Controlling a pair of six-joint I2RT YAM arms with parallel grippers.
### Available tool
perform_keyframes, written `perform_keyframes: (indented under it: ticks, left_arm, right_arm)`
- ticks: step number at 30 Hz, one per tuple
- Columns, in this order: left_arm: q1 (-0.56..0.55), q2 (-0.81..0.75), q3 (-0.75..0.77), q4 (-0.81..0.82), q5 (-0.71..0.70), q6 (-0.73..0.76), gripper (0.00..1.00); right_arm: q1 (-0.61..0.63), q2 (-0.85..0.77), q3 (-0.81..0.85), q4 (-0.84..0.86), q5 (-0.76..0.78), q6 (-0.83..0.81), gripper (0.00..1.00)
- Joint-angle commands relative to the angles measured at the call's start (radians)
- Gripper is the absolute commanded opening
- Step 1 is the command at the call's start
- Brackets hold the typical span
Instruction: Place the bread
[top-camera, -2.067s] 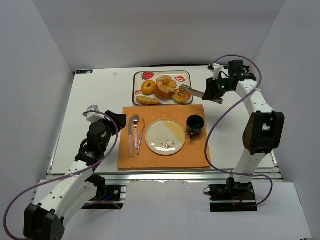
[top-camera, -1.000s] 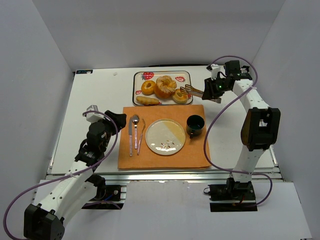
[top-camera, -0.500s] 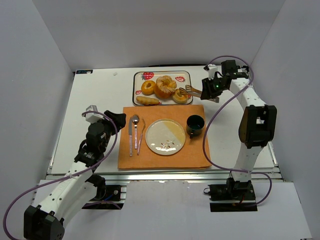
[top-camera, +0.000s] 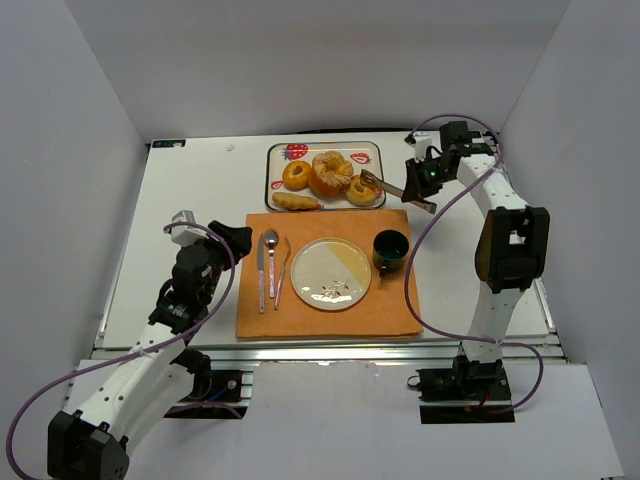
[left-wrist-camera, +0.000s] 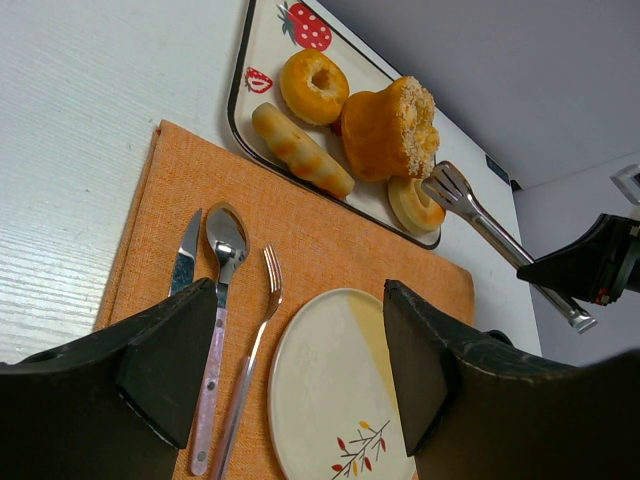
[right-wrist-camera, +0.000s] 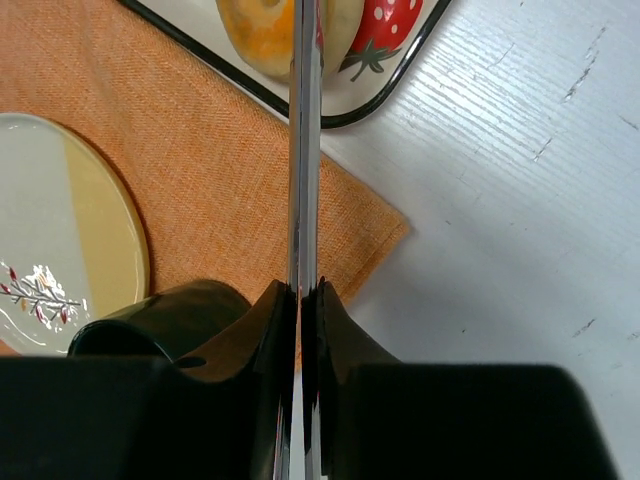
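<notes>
Orange mat (top-camera: 395, 305) covers the middle of the table (top-camera: 190, 190). At its 9 o'clock the left pincer (top-camera: 210, 230) hangs wide and empty. At its 12 o'clock a tray (top-camera: 270, 172) holds the bread (top-camera: 330, 172). From 3 o'clock the right pincer (right-wrist-camera: 301, 292) squeezes tongs (top-camera: 395, 188), tips together over a small bun (top-camera: 358, 194).

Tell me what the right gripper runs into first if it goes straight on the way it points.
The right gripper, shut on the tongs, points at a corner of the tray. Going straight on, the tong tips would likely meet the small round bun there first; their height above it is unclear.
</notes>
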Motion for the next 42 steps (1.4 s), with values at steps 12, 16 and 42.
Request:
perform_keyframes:
  ticks: [12,16,42]
  left_arm:
    - [0.003,-0.014,0.025,0.007,-0.015,0.004,0.77]
    - [0.003,-0.020,0.013,0.012,-0.018,-0.001,0.77]
    - [0.003,-0.075,-0.015,-0.010,-0.030,-0.014,0.76]
  right_arm:
    - [-0.022,-0.377,-0.103,0.019,-0.211,-0.096,0.03]
    - [0.039,-0.489,-0.221,-0.039,-0.281,-0.194,0.02]
    - [0.293,-0.701,-0.630,0.012,-0.130,-0.299,0.51]
